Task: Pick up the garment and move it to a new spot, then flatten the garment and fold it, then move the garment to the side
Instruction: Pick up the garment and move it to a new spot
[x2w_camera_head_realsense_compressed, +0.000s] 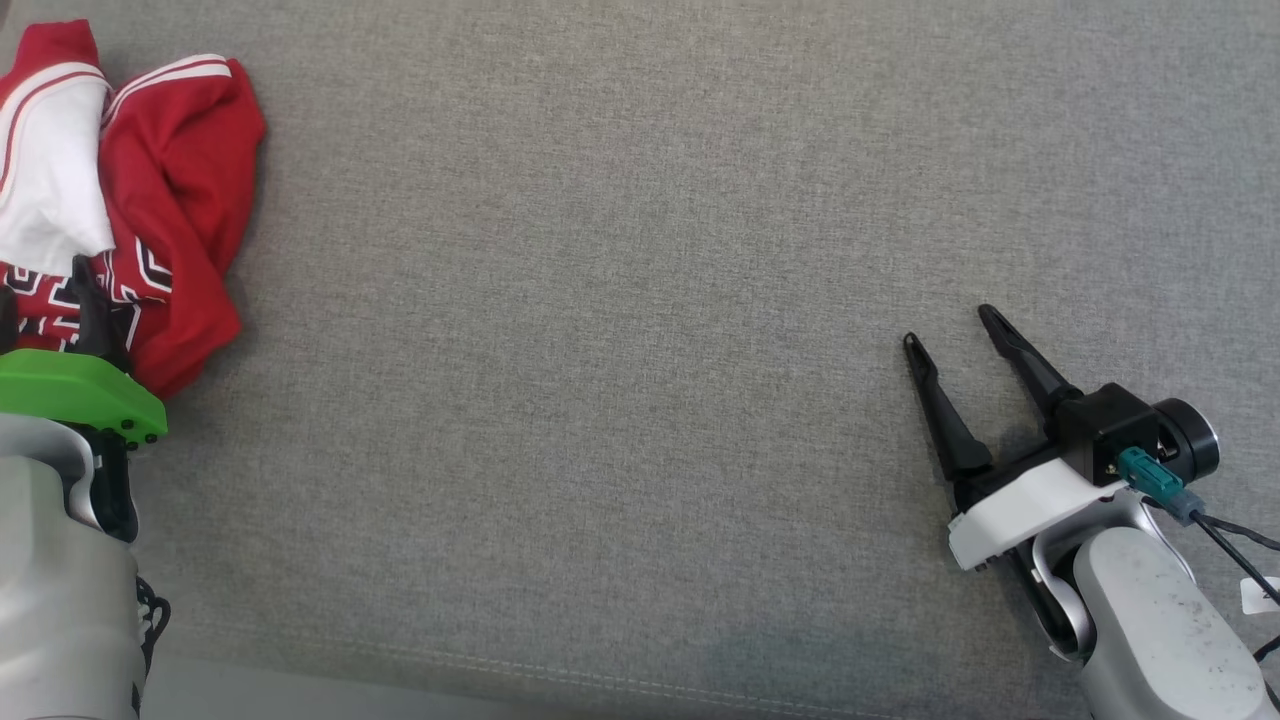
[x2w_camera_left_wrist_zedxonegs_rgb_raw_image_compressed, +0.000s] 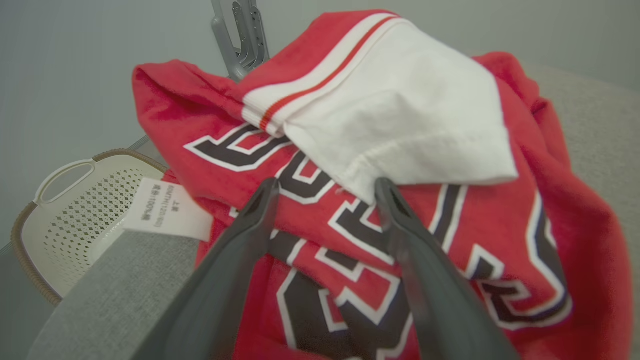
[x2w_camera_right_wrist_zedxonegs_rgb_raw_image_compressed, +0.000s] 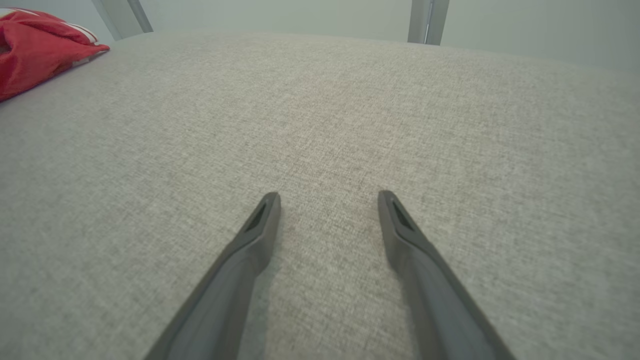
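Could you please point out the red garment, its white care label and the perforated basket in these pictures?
garment (x2w_camera_head_realsense_compressed: 185, 200): head view, red fabric near its edge.
care label (x2w_camera_left_wrist_zedxonegs_rgb_raw_image_compressed: 167, 210): left wrist view, middle of the tag.
basket (x2w_camera_left_wrist_zedxonegs_rgb_raw_image_compressed: 75, 215): left wrist view, its perforated wall.

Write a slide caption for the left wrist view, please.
Open left gripper aimed at the crumpled red-and-white garment, a perforated basket at left.
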